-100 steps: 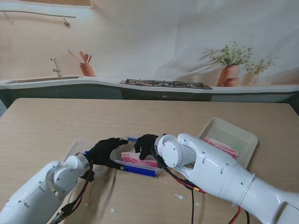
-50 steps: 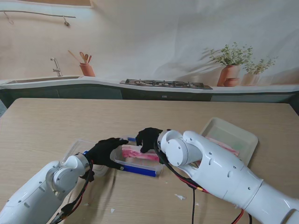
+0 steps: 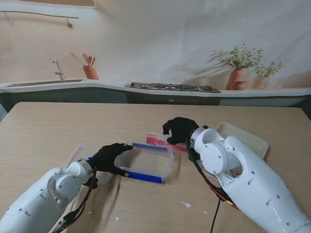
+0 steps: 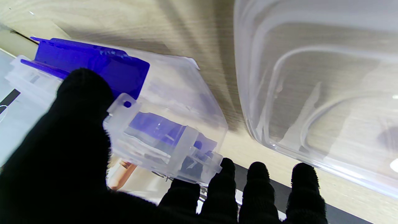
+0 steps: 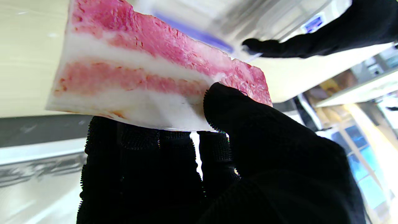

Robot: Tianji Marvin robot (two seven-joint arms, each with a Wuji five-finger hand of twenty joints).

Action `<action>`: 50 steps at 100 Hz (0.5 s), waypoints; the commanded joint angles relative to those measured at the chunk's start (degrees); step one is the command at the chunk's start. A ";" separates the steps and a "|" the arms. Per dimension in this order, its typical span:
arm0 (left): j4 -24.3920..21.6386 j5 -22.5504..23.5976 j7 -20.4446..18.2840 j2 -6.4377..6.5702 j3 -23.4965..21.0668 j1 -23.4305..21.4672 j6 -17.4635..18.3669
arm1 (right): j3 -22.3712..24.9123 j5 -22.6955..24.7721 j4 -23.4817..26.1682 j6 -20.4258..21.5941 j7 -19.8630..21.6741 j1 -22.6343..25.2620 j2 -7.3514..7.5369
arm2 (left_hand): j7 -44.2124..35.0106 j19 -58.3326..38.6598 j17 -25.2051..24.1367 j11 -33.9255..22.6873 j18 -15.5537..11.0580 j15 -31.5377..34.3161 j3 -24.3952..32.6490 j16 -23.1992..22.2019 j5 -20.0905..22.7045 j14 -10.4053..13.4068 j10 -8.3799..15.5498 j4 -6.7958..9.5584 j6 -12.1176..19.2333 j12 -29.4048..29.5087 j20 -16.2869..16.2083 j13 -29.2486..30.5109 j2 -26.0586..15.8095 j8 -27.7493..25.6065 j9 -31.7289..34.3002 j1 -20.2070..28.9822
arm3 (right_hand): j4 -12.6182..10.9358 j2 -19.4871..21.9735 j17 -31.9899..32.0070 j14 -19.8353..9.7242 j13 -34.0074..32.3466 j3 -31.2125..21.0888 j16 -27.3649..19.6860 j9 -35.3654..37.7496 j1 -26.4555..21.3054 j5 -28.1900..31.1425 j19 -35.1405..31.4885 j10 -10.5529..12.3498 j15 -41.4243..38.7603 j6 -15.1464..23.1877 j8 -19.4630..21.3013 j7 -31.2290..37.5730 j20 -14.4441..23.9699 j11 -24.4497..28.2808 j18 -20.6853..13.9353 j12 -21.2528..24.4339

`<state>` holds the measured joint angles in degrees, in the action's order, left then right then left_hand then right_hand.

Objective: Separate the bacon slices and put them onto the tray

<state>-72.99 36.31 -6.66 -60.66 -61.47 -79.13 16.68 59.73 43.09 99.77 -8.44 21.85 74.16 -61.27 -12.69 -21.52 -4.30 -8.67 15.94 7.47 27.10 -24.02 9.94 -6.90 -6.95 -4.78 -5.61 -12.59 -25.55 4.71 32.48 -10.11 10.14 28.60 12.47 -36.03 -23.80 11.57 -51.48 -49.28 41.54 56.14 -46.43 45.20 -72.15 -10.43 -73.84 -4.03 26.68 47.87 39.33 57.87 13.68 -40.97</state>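
Between my right hand's (image 3: 180, 130) fingers (image 5: 236, 124) a bacon (image 5: 149, 81) slab is pinched; my left hand (image 3: 109, 158) rests open against the box (image 3: 146, 162), lid (image 4: 317, 87) beside.

Left arm: rises from my near-left corner, white forearm angled toward the middle of the bench. Left hand (image 3: 108, 158): black-gloved, low over the bench, thumb (image 4: 81, 102) set apart from the four fingers (image 4: 258, 186), open against the left end of a clear box (image 3: 148, 165). Right arm: enters from my near-right corner, elbow joint bulking large, forearm reaching away from me. Right hand (image 3: 179, 130): black-gloved, raised off the bench, thumb (image 5: 230, 109) pressed against fingers (image 5: 140, 146), pinching a bacon slice (image 5: 149, 74) held out flat.
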 commanded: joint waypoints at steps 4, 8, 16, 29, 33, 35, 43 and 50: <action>0.32 0.29 -0.78 -0.01 -0.11 -0.44 -0.21 | 5.24 1.94 0.97 0.87 -0.90 4.97 1.60 | -1.39 -0.21 -0.43 -0.31 0.12 0.21 2.93 0.22 1.77 0.78 2.35 0.87 -4.71 0.34 -0.80 -1.45 -1.11 -0.30 -0.03 2.49 | 0.49 2.01 0.85 0.34 -1.12 -4.46 1.24 -0.29 -3.83 2.30 -2.64 -2.16 -2.52 2.54 4.39 6.78 1.78 2.70 1.32 -1.06; 0.32 0.33 -0.82 0.00 -0.11 -0.43 -0.19 | 7.95 3.40 1.42 1.55 -1.80 7.11 1.60 | -1.39 -0.19 -0.43 -0.32 0.14 0.22 2.90 0.22 1.78 0.79 2.32 0.87 -4.77 0.34 -0.79 -1.45 -1.14 -0.30 0.00 2.45 | 0.46 2.11 0.96 0.41 -1.03 -4.37 1.29 -0.34 -3.93 2.19 -2.63 -2.21 -2.54 2.34 4.54 6.78 1.82 2.73 1.33 -1.09; 0.34 0.37 -0.83 0.00 -0.02 -0.38 -0.25 | 12.93 5.78 1.84 2.46 -4.28 10.98 1.43 | -1.40 -0.16 -0.42 -0.30 0.13 0.22 2.89 0.22 1.78 0.77 2.33 0.90 -4.81 0.35 -0.77 -1.47 -1.20 -0.30 -0.04 2.52 | 0.41 2.31 1.18 0.58 -0.83 -4.23 1.38 -0.52 -4.12 2.08 -2.63 -2.32 -2.56 2.38 4.70 6.73 1.89 2.74 1.34 -1.14; 0.34 0.39 -0.86 0.00 0.20 -0.24 -0.32 | 19.18 9.20 1.47 3.45 -7.80 15.54 1.17 | -1.39 -0.17 -0.40 -0.31 0.05 0.23 2.81 0.21 1.77 0.82 2.36 0.91 -4.78 0.35 -0.79 -1.45 -1.21 -0.30 -0.05 2.51 | 0.37 2.70 1.53 0.73 -0.51 -3.79 1.51 -0.79 -4.26 1.91 -2.68 -2.41 -2.61 2.41 4.89 6.61 2.04 2.81 1.37 -1.22; 0.37 0.39 -0.84 -0.01 0.33 -0.16 -0.35 | 20.66 9.97 1.14 3.57 -8.86 16.59 1.08 | -1.40 -0.18 -0.39 -0.34 0.11 0.26 2.83 0.20 1.79 0.76 2.23 0.92 -4.87 0.33 -0.80 -1.43 -1.18 -0.31 -0.01 2.56 | 0.36 2.86 1.63 0.68 -0.41 -3.64 1.54 -0.89 -4.23 1.88 -2.69 -2.41 -2.63 2.43 4.93 6.57 2.08 2.85 1.34 -1.26; 0.39 0.40 -0.83 -0.02 0.41 -0.10 -0.36 | 21.32 10.30 0.93 3.60 -9.41 17.05 1.04 | -1.42 -0.19 -0.40 -0.34 0.12 0.26 2.79 0.19 1.81 0.77 2.27 0.91 -4.77 0.33 -0.81 -1.43 -1.23 -0.31 -0.01 2.47 | 0.33 2.96 1.68 0.65 -0.31 -3.59 1.56 -1.03 -4.26 1.88 -2.69 -2.42 -2.63 2.43 4.95 6.56 2.10 2.83 1.30 -1.26; 0.53 0.35 -0.83 -0.03 0.72 0.12 -0.38 | 23.37 11.33 -0.27 3.49 -11.64 18.41 0.84 | -1.43 -0.16 -0.45 -0.33 0.07 0.23 2.80 0.21 1.75 0.78 2.28 0.92 -4.77 0.35 -0.81 -1.47 -1.21 -0.33 -0.03 2.55 | 0.25 3.28 1.89 0.66 -0.10 -3.32 1.66 -1.29 -4.39 1.68 -2.73 -2.41 -2.74 2.56 5.09 6.48 2.20 2.97 1.23 -1.37; 0.73 0.30 -0.60 -0.09 0.92 0.27 -0.30 | 24.69 12.12 -1.49 3.17 -13.07 19.15 0.73 | -1.46 -0.08 -0.45 -0.36 0.14 0.22 2.78 0.21 1.77 0.81 2.26 0.93 -4.81 0.34 -0.78 -1.47 -1.21 -0.34 0.00 2.52 | 0.24 3.50 1.97 0.76 0.00 -3.11 1.69 -1.42 -4.39 1.61 -2.76 -2.47 -2.75 2.59 5.15 6.43 2.25 3.01 1.20 -1.38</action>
<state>-72.89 36.49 -6.57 -60.58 -60.94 -78.79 16.59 83.46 54.59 100.22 -4.45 8.20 92.27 -60.70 -12.70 -21.52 -4.30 -8.68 15.94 7.47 27.10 -24.02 9.94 -6.90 -7.17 -4.78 -5.73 -12.59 -25.55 4.71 32.48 -10.11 10.14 28.57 12.47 -35.93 -22.77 11.76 -51.45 -49.28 42.16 55.14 -46.42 44.85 -72.18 -10.87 -73.86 -4.03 27.97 47.85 39.88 58.66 13.70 -41.65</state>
